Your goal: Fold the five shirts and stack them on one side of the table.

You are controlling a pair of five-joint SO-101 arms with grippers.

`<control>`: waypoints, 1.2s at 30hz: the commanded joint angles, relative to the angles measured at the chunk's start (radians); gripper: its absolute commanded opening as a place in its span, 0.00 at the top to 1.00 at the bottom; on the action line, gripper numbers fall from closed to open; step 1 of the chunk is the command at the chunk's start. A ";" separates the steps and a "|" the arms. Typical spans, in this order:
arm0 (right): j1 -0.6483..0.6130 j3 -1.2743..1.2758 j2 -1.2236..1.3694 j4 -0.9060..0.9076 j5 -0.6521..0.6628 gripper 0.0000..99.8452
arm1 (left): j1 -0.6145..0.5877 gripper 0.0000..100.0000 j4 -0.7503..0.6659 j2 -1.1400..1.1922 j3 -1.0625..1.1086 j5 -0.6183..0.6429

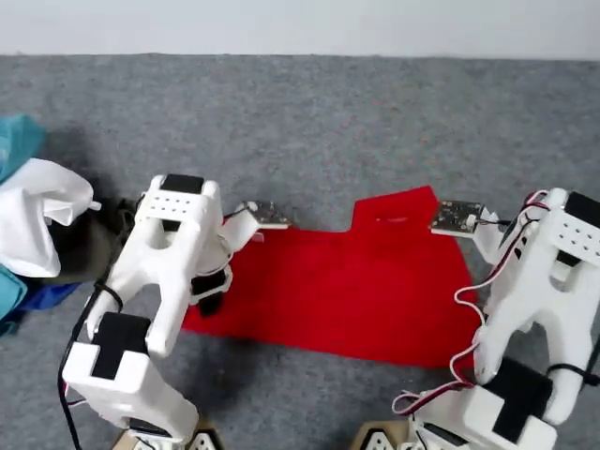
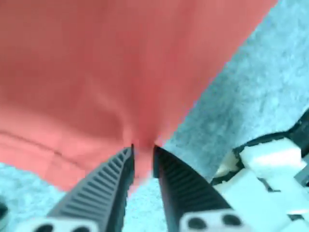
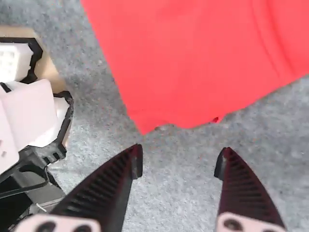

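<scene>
Red shirt (image 1: 347, 281) lies spread flat in the middle of the table (image 1: 375, 122), toward its front edge and between the two arms. A heap of other shirts (image 1: 37, 225) sits at the left edge. The left gripper (image 2: 143, 157) is clenched on the red cloth at the shirt's left side, the fabric puckering up between the jaws. The right gripper (image 3: 178, 164) hangs with jaws wide apart over bare table just beside a corner of the shirt, grasping nothing. The fold looks held from one side only. The right jaws should come over that corner and pinch it firmly before any lift. Both ends should then rise level and travel across together, so the edge lands straight.
</scene>
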 commanded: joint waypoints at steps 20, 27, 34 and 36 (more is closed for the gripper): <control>-0.412 -0.348 0.225 -0.116 -0.368 0.77 | -0.029 0.91 -0.419 -0.028 -0.102 0.034; -0.417 -0.453 0.346 -0.127 -0.371 0.77 | -0.063 0.91 -0.473 0.146 -0.231 0.040; -0.481 -0.592 0.498 -0.127 -0.377 0.77 | -0.074 0.91 -0.466 0.311 -0.400 0.037; -0.486 -0.634 0.545 -0.127 -0.399 0.77 | -0.074 0.91 -0.466 0.345 -0.412 0.035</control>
